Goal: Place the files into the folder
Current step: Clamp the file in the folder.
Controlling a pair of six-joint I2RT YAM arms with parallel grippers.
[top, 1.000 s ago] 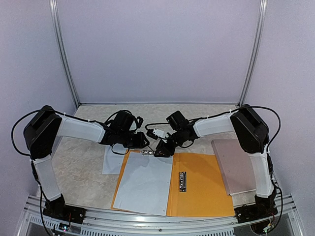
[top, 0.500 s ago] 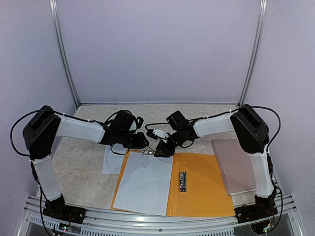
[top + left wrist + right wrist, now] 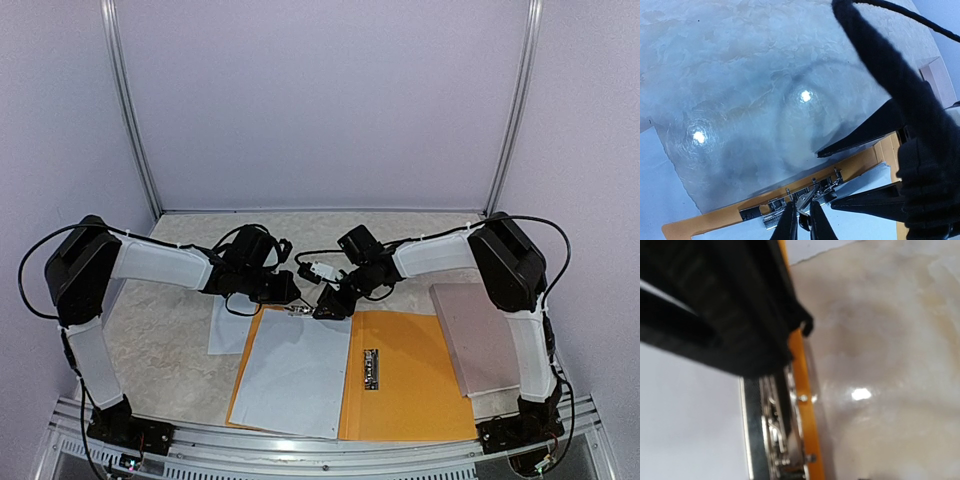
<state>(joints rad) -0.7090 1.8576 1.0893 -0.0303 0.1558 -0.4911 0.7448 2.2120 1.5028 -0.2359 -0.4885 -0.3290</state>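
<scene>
The orange folder lies open near the table's front. One white sheet of the files rests on its left half, and another sheet pokes out on the left. The metal clip sits at the folder's top edge. My left gripper is down on it. In the left wrist view the left gripper is shut on the clip's raised lever. My right gripper stands open just right of the clip. Its fingers straddle the folder's edge and the sheet's corner.
A pinkish-brown board lies to the right of the folder, under the right arm. The marbled tabletop stretches behind the folder to the back wall. A black cable loops across the left wrist view.
The left jaws have closed further around the clip's lever. Neither arm has visibly shifted, and the sheets and folder lie as before.
</scene>
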